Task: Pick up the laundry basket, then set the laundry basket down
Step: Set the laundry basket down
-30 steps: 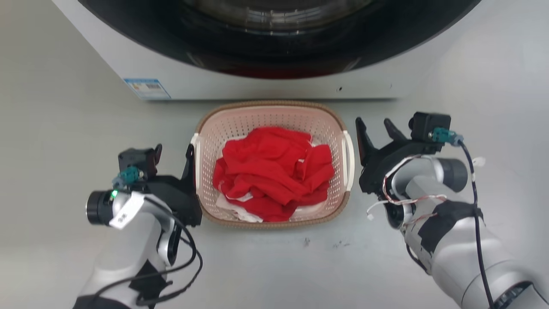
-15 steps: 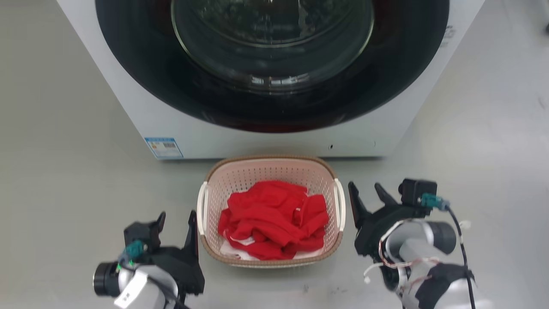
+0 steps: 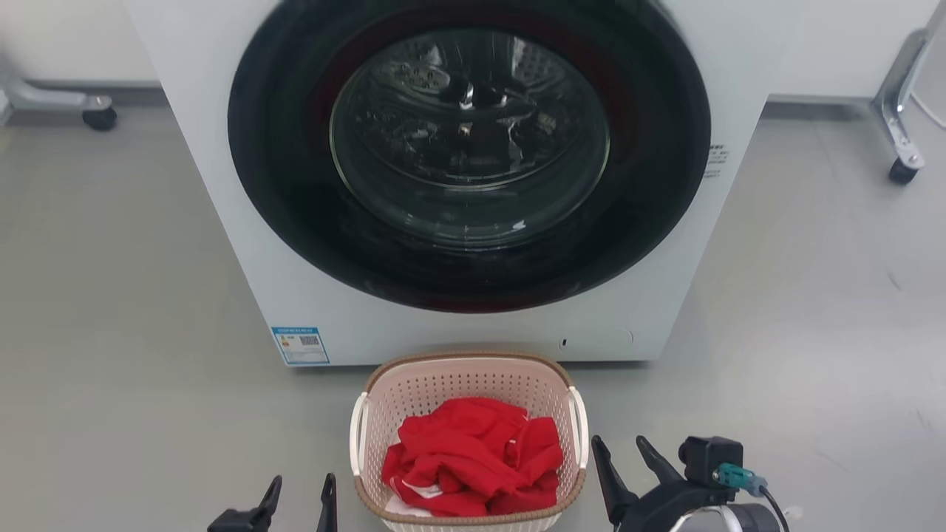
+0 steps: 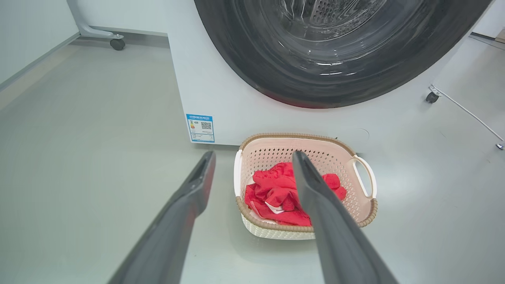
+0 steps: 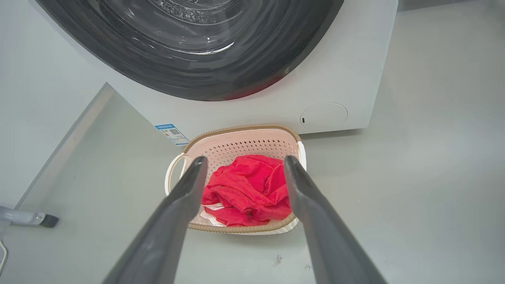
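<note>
grey floor (image 3: 111, 295): laundry basket (image 3: 458, 384), red clothes (image 3: 473, 458) inside, sits just before washing machine (image 3: 443, 336). left gripper (image 3: 301, 491), right gripper (image 3: 621, 462) spread, empty, flanking white handles (image 3: 358, 443) without contact; likely aligned for two-sided grasp.

Bright, even light; sharp frames, wrist views bowed at edges.

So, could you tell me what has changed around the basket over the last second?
The head camera rose, shifting the whole picture. The left gripper and right gripper, both open, drew back from the laundry basket. The basket, red clothes and washing machine stayed put.
</note>
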You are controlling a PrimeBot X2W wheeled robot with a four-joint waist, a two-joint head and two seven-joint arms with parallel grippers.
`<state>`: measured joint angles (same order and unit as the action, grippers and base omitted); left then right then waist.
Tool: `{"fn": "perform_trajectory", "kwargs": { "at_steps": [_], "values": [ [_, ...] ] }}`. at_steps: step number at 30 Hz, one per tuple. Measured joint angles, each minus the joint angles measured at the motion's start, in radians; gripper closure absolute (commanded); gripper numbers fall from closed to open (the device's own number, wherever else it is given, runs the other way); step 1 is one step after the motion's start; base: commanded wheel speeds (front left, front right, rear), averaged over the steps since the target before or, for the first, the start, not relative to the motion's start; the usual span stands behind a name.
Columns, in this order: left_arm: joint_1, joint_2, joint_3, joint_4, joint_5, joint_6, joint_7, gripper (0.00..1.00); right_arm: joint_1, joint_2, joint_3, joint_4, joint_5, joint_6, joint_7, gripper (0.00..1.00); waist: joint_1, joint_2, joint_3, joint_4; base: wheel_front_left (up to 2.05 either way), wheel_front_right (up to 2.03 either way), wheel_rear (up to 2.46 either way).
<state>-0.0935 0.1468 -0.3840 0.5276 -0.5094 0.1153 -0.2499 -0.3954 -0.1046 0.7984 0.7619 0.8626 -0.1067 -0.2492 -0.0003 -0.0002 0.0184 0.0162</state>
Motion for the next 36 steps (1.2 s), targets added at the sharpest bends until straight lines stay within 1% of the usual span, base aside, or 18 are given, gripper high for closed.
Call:
{"fn": "perform_trajectory", "kwargs": {
  "at_steps": [4, 6, 8, 17, 22, 27, 36],
  "values": [
    [0.067, 0.011, 0.026, -0.080, 0.029, 0.005, 0.000, 0.00, 0.057, -0.021, -0.032, -0.085, -0.053, -0.009, 0.000, 0.00, 0.0001, 0.0000, -0.035, -0.005, 0.00, 0.00, 0.00],
    [0.097, 0.011, 0.033, -0.118, 0.041, 0.008, 0.000, 0.00, 0.085, -0.028, -0.054, -0.131, -0.070, -0.009, 0.000, 0.00, 0.0001, 0.0000, -0.046, -0.009, 0.00, 0.00, 0.00],
    [0.120, 0.010, 0.045, -0.152, 0.051, 0.008, 0.000, 0.00, 0.115, -0.034, -0.077, -0.175, -0.097, -0.017, 0.000, 0.00, 0.0001, 0.0001, -0.053, -0.014, 0.00, 0.00, 0.00],
    [0.191, -0.001, 0.094, -0.297, 0.105, 0.008, 0.000, 0.00, 0.219, -0.050, -0.172, -0.360, -0.210, -0.018, 0.000, 0.00, 0.0003, 0.0002, -0.061, -0.032, 0.00, 0.00, 0.00],
    [0.227, -0.021, 0.131, -0.356, 0.143, 0.009, -0.001, 0.00, 0.281, -0.050, -0.252, -0.421, -0.282, -0.018, 0.000, 0.00, 0.0002, 0.0001, -0.059, -0.036, 0.00, 0.00, 0.00],
    [0.246, -0.025, 0.151, -0.394, 0.168, 0.009, -0.003, 0.00, 0.325, -0.044, -0.312, -0.481, -0.349, -0.018, 0.000, 0.00, 0.0003, 0.0002, -0.056, -0.040, 0.00, 0.00, 0.00],
    [0.251, -0.039, 0.155, -0.436, 0.212, 0.009, -0.003, 0.00, 0.372, -0.016, -0.375, -0.560, -0.437, -0.021, 0.000, 0.00, 0.0003, 0.0002, -0.049, -0.045, 0.00, 0.00, 0.00]
  ]
}}
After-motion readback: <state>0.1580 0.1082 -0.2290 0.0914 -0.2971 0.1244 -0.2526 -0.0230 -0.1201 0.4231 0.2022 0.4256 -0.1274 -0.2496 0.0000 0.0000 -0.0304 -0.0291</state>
